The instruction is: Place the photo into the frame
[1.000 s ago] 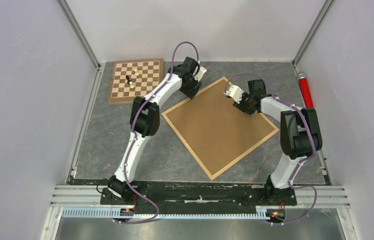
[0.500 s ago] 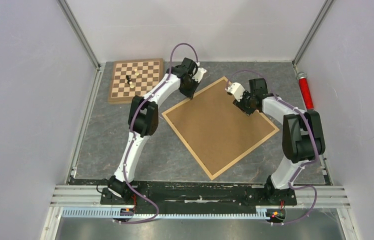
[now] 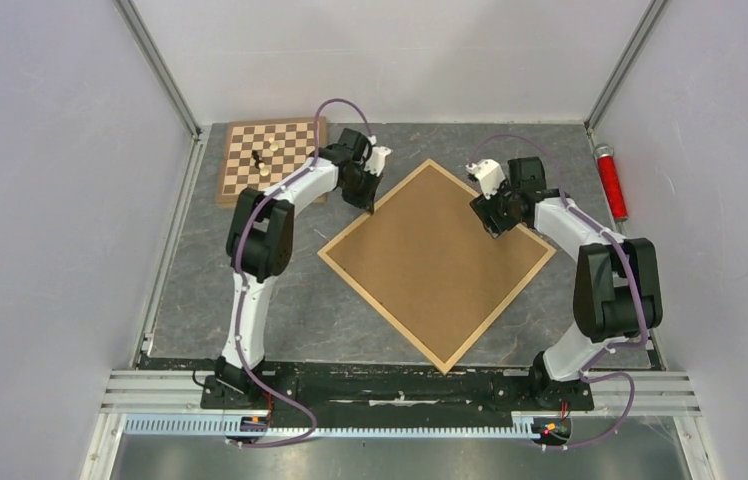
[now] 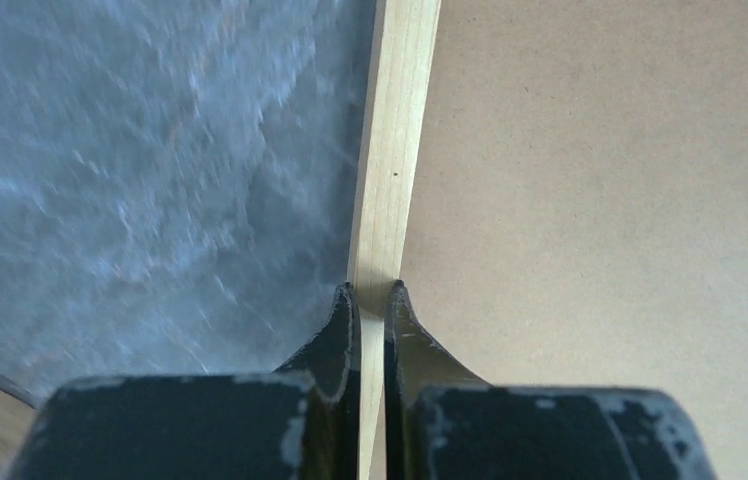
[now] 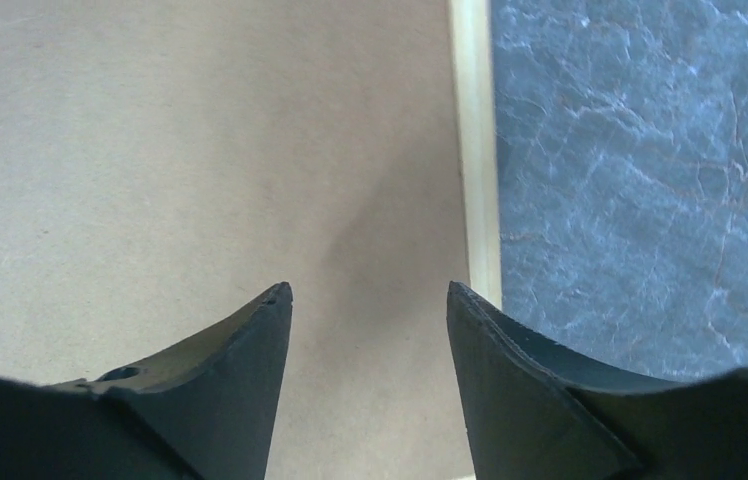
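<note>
At far left sits a checkered wooden chessboard [image 3: 272, 160]; just right of it the left gripper [image 4: 371, 292] is clamped on the upper-left rail of the large, thin, light-wood rectangular frame [image 3: 383, 311]. The frame lies flat on the dark grey marbled table [image 3: 240, 300], turned like a diamond, its plain brown backing board [image 3: 435, 265] facing up. The right gripper [image 5: 370, 290] hangs over the upper-right rail, jaws spread, holding nothing.

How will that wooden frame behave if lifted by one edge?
Probably stiff: the frame lies flat, a thin wood rim around a board. Likely light but wide, so pinched at one edge by the left gripper it may tilt.
</note>
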